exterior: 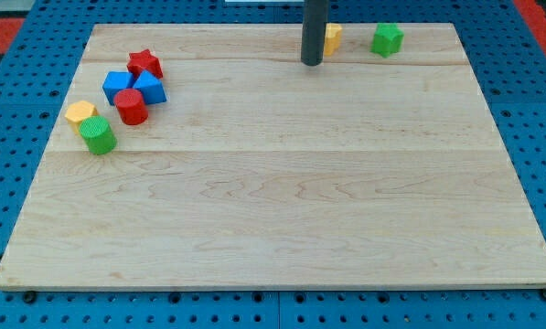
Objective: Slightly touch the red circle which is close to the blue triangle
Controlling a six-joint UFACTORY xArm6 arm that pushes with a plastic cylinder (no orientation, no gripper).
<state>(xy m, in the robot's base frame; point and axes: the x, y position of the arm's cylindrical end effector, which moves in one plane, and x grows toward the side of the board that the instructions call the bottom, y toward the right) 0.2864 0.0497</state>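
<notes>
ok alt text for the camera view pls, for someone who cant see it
My tip sits near the view's top, just left of a yellow block and a green block, far from the red circle. That circle touches the blue triangle in the upper-left cluster on the wooden board.

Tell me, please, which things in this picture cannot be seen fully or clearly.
- Yellow block, camera view: the rod ending in my tip covers its left side, so its shape and any contact are unclear.
- Blue cube: partly behind the blue triangle and the red circle.
- Rod: cut off by the view's top edge.
</notes>
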